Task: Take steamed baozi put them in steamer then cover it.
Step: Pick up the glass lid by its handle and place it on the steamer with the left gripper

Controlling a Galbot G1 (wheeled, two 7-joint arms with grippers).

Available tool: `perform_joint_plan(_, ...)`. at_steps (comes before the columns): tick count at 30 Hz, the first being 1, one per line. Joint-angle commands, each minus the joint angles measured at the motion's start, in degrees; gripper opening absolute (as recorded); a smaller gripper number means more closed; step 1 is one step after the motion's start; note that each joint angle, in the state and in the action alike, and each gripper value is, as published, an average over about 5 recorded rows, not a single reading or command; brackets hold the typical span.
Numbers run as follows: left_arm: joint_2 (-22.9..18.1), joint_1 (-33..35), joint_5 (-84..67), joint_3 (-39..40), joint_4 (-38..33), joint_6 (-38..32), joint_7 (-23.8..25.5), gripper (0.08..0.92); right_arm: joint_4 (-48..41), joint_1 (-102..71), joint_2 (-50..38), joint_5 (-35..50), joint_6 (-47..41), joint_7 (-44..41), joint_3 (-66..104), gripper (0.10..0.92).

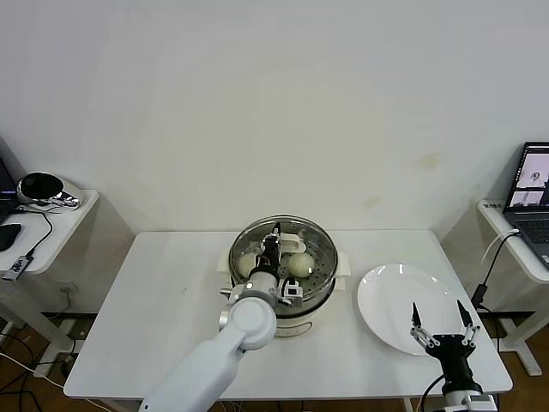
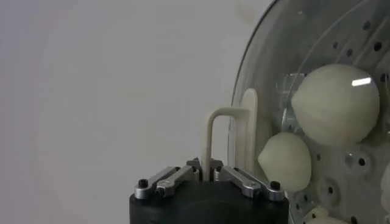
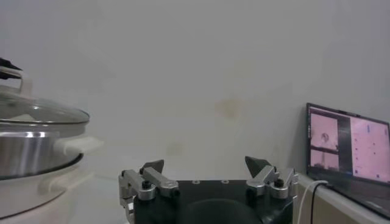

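The left gripper [image 1: 273,251] is pinching the lid [image 1: 283,243] handle over the steamer [image 1: 287,292]; releasing off-centre could leave it tilted. The right gripper [image 1: 443,330] is waiting, spread wide.

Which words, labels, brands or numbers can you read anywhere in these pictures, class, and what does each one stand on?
None can be read.
Laptop screen: shows windows, any text too small to read.
Steamer, cover, plate: no print visible.
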Motion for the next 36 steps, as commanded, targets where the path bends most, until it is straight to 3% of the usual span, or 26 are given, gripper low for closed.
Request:
perform_joint_plan(1,-0.30,0.51,0.56,-0.05,-0.79,0.22,0.69,0.152,-0.11,0.00,0.11,-0.23,0.05,0.00,-0.20,0.823)
perform_joint_plan(23,-1.04,2.32,0.23,-0.83,-3.01,-0.24,0.83,0.168,-0.24,0.00,0.07,-0.54,0.05,-0.07,-0.89,0.823)
perform_joint_plan(30,1.21,7.32,-1.47,-2.27,-10.81,-0.35,0.41,0.357,-0.11,-0.10,0.02,-0.92,-0.04,-0.06,-1.13,0.823)
perform_joint_plan(36,6.28,17.20,-6.04,-6.13,-20.93,-1.94,-1.19,0.530,0.03,-0.44,-0.27,-1.04,-0.02,-0.07,-1.22,0.823)
